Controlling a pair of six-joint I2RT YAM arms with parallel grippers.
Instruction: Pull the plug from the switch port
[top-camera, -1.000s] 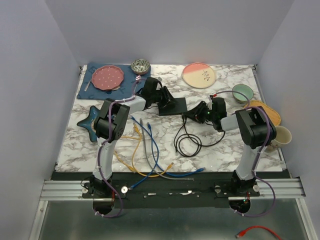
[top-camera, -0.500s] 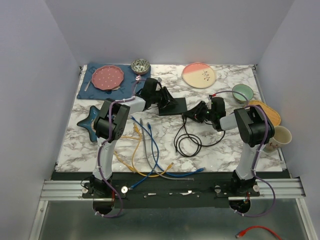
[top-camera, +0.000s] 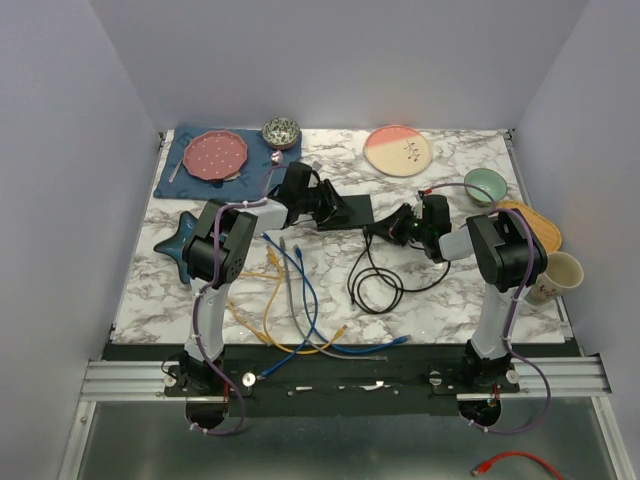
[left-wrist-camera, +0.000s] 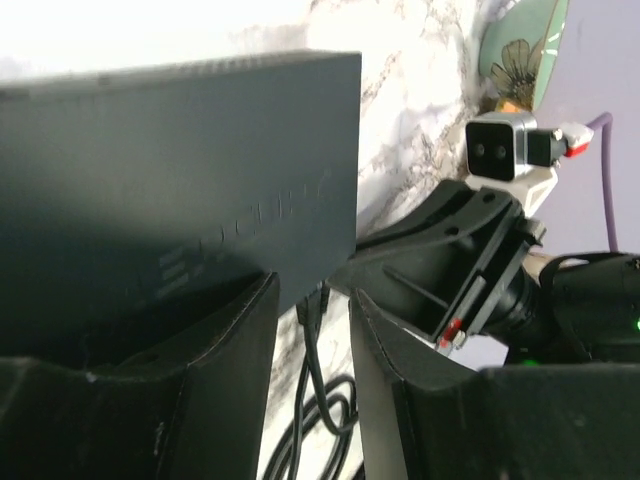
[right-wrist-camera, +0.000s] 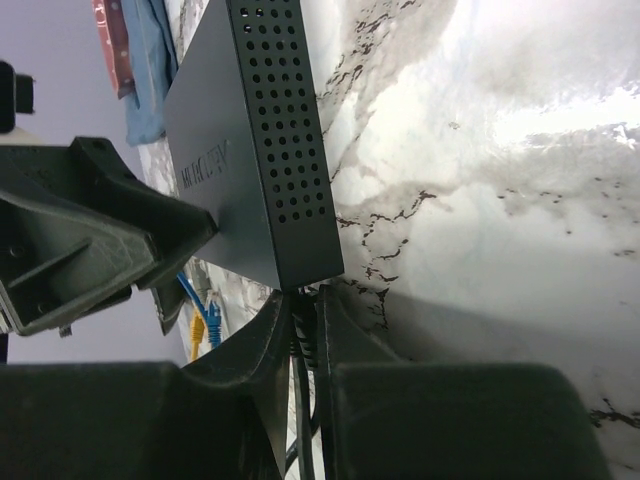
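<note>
The flat matte-black rectangular switch (top-camera: 347, 211) was seen lying on the white marbled desk (top-camera: 450, 290), towards its far middle, between the two arms. The right gripper (top-camera: 385, 230) was brought up to the box's near right corner, and its fingers were pressed together on the black plug (right-wrist-camera: 300, 335) where it entered the port. The left gripper (top-camera: 328, 207) was set at the broad top face of the box. Its fingers were slightly parted, with nothing seen pinched between them. Whether the box was truly pinned down by it could not be told.

Several failures could be expected. If the box was not firmly braced, it would likely be dragged along the smooth desk with the plug, and nothing would be freed. If the plug carried a latch that was not pressed, it would be held in the port and the fingers might be stripped off it. If the thin black cable (top-camera: 375, 285) rather than the plug body was gripped, the cable would be strained. The grippers were close together, so a knock was possible.
</note>
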